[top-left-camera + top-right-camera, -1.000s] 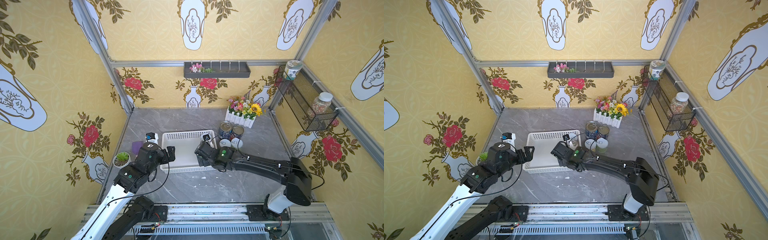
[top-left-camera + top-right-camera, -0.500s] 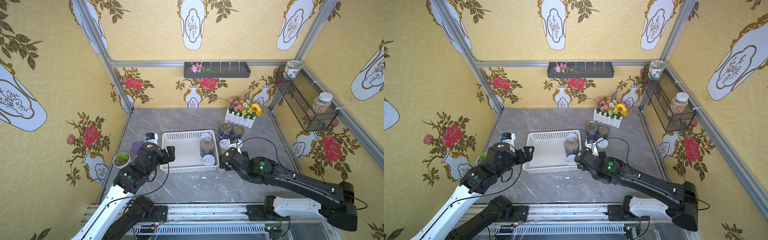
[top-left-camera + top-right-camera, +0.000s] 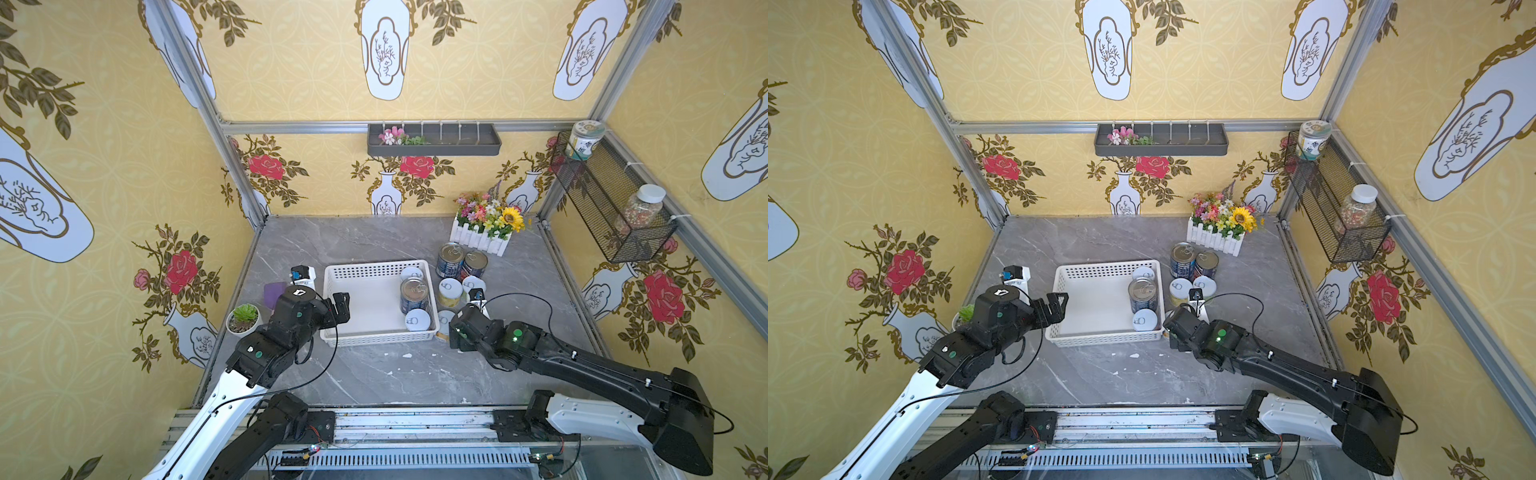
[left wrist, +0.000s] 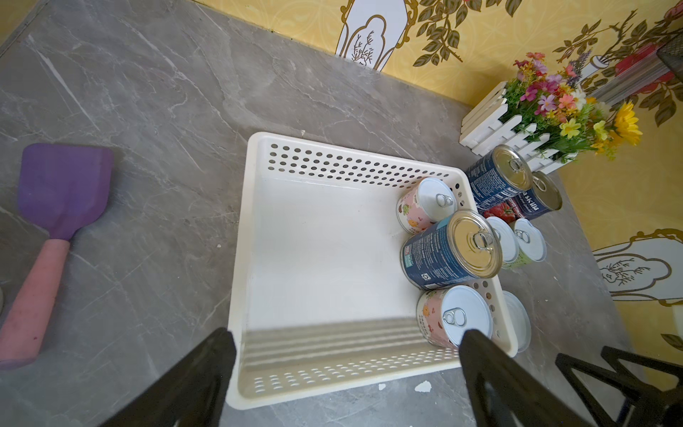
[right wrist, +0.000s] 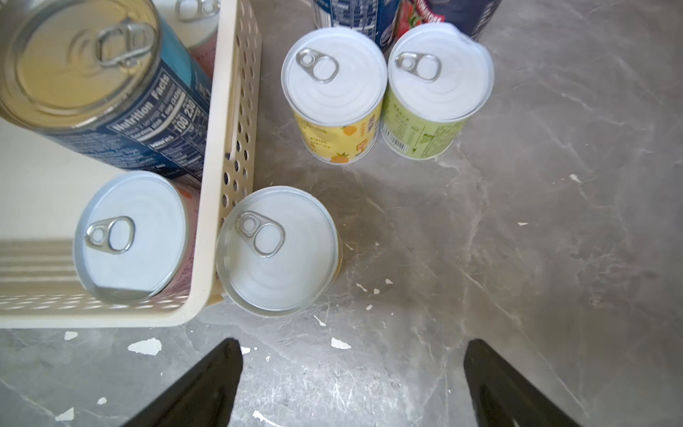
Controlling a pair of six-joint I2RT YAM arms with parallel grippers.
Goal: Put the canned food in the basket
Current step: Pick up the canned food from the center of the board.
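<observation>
Jaws of our left gripper (image 4: 345, 332) gape empty by the white basket (image 4: 318, 240), where a blue can (image 4: 443, 251) stands between two pink cans (image 4: 425, 203). Five more cans (image 5: 275, 251) stand on the bench (image 5: 517, 222) beside it, near our right gripper (image 5: 354, 344), jaws wide, empty.

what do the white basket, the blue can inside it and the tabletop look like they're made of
White basket: moulded plastic, smooth with a slight sheen; neat rows of round holes in its walls.
Blue can: metal, going by its shiny gold-toned lid with pressed rings and a pull ring; the label is printed, paper or lacquer unclear.
Tabletop: grey, white-veined, matte; real stone or a marble-print laminate, cannot tell.
</observation>
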